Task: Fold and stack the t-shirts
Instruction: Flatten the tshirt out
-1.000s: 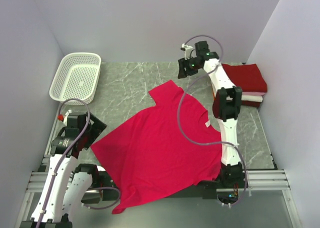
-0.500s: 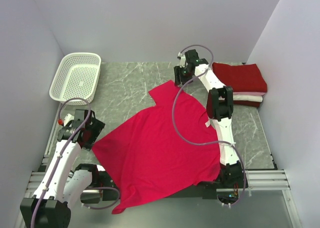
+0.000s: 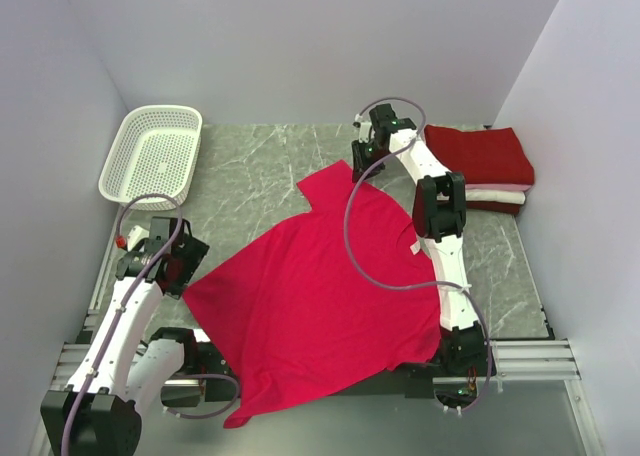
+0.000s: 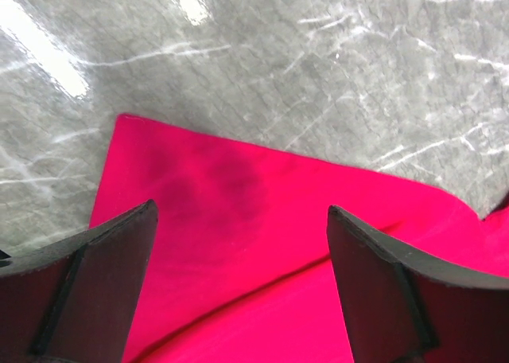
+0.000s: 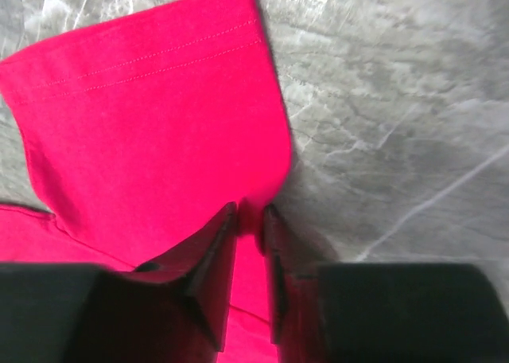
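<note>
The bright pinkish-red t-shirt [image 3: 320,296] lies spread flat across the table, its hem hanging over the near edge. My right gripper [image 3: 362,166] is shut on the edge of its far sleeve [image 5: 159,124], pinching a fold of cloth between the fingertips [image 5: 225,220]. My left gripper [image 3: 180,271] is open, hovering over the shirt's left corner [image 4: 238,220] with the cloth between the jaws. The darker crimson t-shirt [image 3: 480,156] lies folded on the folded white t-shirt [image 3: 500,194] at the far right.
A white lattice basket [image 3: 152,154] stands at the far left corner. Grey marble tabletop [image 3: 260,166] shows between the basket and the shirt. Walls close in on both sides.
My right gripper moved left and down from beside the crimson stack to the red shirt's far sleeve and closed on it. My left gripper lowered slightly over the shirt's left corner.
</note>
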Controlling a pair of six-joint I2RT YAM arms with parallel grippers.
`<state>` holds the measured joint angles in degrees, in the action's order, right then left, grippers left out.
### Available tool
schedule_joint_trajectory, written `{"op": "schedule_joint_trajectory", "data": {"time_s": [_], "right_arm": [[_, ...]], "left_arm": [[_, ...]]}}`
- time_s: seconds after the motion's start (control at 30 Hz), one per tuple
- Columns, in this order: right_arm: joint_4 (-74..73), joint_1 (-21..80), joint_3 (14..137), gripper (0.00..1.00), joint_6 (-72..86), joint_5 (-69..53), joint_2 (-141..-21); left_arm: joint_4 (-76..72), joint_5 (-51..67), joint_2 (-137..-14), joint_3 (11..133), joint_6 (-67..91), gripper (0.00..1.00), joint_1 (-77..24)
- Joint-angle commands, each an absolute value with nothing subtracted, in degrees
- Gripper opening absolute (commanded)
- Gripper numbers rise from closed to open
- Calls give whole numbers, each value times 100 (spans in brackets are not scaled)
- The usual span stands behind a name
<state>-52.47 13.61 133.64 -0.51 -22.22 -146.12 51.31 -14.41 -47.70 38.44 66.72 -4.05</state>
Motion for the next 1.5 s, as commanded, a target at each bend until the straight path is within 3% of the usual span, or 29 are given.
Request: {"op": "schedule_joint_trajectory", "data": {"time_s": [0.0,0.1,0.2,0.53,0.63,0.67,0.7,0.83,0.87,0.93,1.07,1.33,1.47], "right_arm": [[-5397,1336,13562,25,-18,-2461,-14722],[-5134,1310,13509,6,263,-2330,-14616],[-4633,1161,13614,0,579,-1997,-14511],[-3262,581,14310,0,1380,-1336,-14669],[-3234,545,14116,31,1152,-1432,-14546],[-3226,554,14037,47,1082,-1441,-14459],[-3208,545,13827,50,942,-1468,-14388],[-3120,527,13256,55,572,-1766,-13976],[-3068,527,13106,56,484,-2002,-13766],[-2883,527,12658,56,343,-2179,-13449],[-2918,527,12428,57,237,-2408,-13210],[-2962,527,12287,57,149,-2522,-13078],[-3032,519,12270,57,185,-2672,-13043]], "left_arm": [[5115,-1757,-4711,4016,6592,93,-387],[5133,-1863,-4729,4131,6522,93,-387],[5080,-1960,-4755,4157,6495,93,-387],[4115,-1916,-5719,4007,6092,95,-53],[3711,-1758,-6265,4235,5714,94,122],[3465,-1584,-6441,4315,5452,93,149],[3402,-1547,-6869,4559,5336,91,202],[3288,-1171,-7961,5210,4668,89,299],[3096,-891,-8137,5281,4206,80,316],[2604,-99,-8516,5396,3817,73,343],[2460,395,-8841,5555,3718,55,343],[2646,18,-8832,5282,3384,55,343],[2680,18,-9403,5519,3217,43,334]]}}
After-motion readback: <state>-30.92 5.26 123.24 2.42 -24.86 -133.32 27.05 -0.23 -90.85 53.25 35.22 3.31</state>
